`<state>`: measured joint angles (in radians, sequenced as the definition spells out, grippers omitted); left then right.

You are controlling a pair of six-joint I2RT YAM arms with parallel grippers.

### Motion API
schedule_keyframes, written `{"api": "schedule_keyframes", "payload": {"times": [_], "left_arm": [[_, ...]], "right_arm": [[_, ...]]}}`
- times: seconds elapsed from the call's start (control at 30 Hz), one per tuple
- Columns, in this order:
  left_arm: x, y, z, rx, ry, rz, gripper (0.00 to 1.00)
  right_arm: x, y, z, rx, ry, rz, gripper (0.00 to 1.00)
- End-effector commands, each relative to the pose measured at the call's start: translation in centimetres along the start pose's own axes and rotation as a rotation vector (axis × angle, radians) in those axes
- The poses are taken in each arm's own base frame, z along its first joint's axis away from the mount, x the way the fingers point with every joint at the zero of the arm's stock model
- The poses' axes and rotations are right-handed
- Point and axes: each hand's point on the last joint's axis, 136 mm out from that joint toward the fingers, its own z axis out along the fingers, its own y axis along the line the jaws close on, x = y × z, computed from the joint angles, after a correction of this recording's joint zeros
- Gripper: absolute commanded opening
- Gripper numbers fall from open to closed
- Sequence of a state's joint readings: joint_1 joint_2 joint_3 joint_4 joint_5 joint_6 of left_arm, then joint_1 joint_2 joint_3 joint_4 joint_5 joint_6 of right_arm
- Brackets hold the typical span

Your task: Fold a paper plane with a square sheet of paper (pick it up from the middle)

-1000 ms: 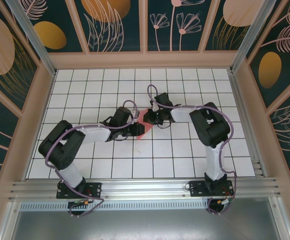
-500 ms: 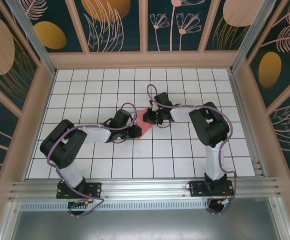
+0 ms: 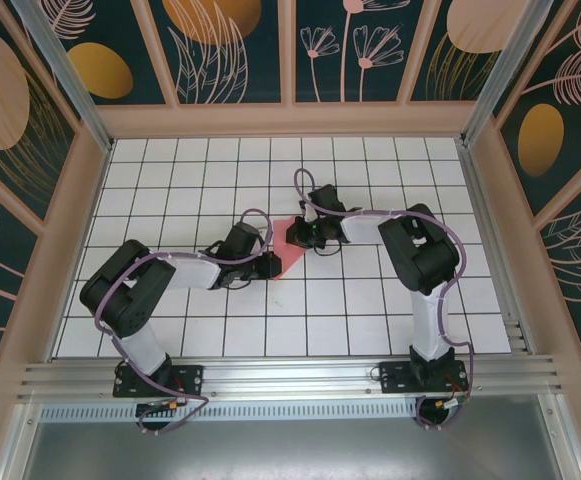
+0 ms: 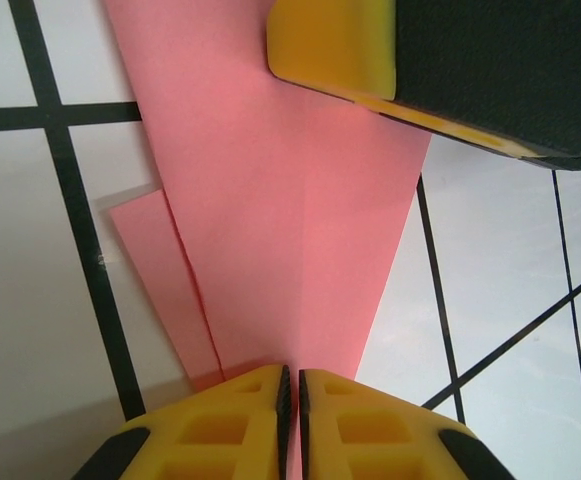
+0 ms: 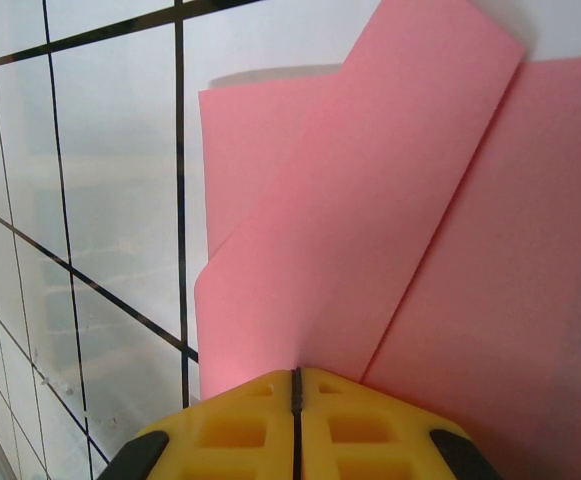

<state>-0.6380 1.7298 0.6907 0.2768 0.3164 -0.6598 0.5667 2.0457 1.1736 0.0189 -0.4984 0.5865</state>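
A white gridded tabletop was enclosed by walls painted with plant motifs. Near its middle, between the two arms, the salmon-pink sheet of paper was found already folded into overlapping panels.

In the left wrist view the left end effector was seen pressed together on the narrow end of the sheet, with only a hairline gap left between its yellow fingers. In the right wrist view the right end effector was likewise closed, and the flat folded sheet appeared to be pressed down by its tips. A narrow flap was left lying flat beside the main panel.

With the thin paper pressed from two sides, a tear could be caused if the arms were drawn apart or twisted against each other. A skewed crease could be produced if one end effector were lifted early and the layers were allowed to slide. The narrow flap could be caught and bent by a passing finger.
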Motion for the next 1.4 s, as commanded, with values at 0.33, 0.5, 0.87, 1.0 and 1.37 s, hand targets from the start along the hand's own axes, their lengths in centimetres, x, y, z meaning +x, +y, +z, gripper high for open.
{"api": "schedule_keyframes", "payload": {"times": [0.33,0.5,0.87,1.0,1.37], "left_arm": [[7.6,1.8,-0.8,-0.074,0.213,0.003,0.11],[8.8,2.3,-1.2,-0.095,0.237,0.003,0.11],[7.6,1.3,-2.4,-0.106,0.188,0.031,0.11],[3.2,-2.2,-3.4,-0.033,0.042,0.059,0.16],[-3.3,-3.2,-1.5,-0.071,-0.108,0.054,0.17]], "right_arm": [[2.5,-5.0,2.0,0.155,0.060,0.073,0.10],[2.6,-5.2,2.1,0.158,0.061,0.075,0.10],[2.7,-5.6,2.3,0.168,0.066,0.081,0.10],[2.8,-5.8,2.3,0.173,0.068,0.087,0.10],[3.0,-6.3,2.5,0.173,0.076,0.098,0.10]]}}
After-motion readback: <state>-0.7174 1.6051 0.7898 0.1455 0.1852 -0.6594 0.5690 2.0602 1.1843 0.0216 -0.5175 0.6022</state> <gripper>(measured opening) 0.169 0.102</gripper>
